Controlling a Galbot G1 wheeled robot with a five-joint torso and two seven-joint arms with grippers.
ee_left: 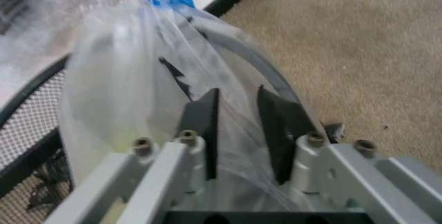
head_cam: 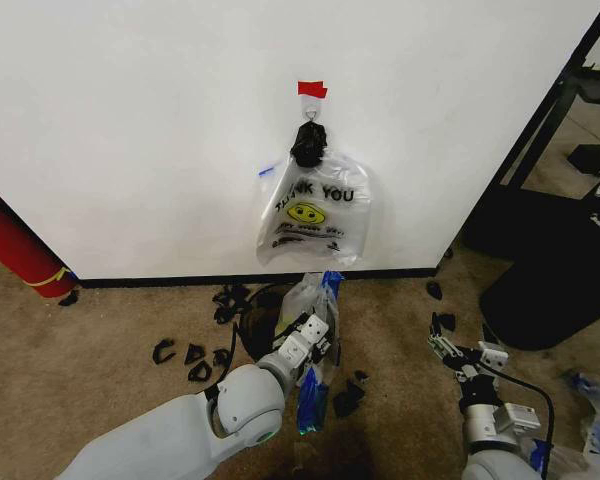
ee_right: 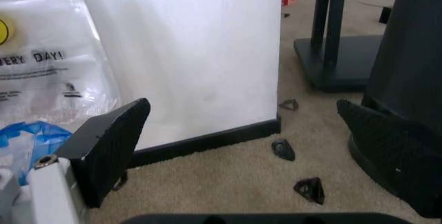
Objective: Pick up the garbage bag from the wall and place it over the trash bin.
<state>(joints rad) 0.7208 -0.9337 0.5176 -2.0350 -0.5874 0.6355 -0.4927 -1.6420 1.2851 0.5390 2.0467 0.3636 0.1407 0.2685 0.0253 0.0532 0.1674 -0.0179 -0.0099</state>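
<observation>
a: where is the thin crinkly translucent garbage bag (head_cam: pixel 313 305) sitting?
b: over the small round black trash bin (head_cam: pixel 252 322), left claw (ee_left: pixel 238 131) closing on it.
a: right claw (ee_right: pixel 255 146)?
b: hanging apart, near the carpet.

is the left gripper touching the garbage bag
Touching. The left wrist view shows the left gripper with the garbage bag film bunched between its fingers, over the trash bin rim.

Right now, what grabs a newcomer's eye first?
The clear smiley "THANK YOU" bag hanging on the white wall under a strip of red tape. Below it, the left end effector is closing on the blue-patched garbage bag at the trash bin. The right end effector hangs open over the carpet.
</observation>
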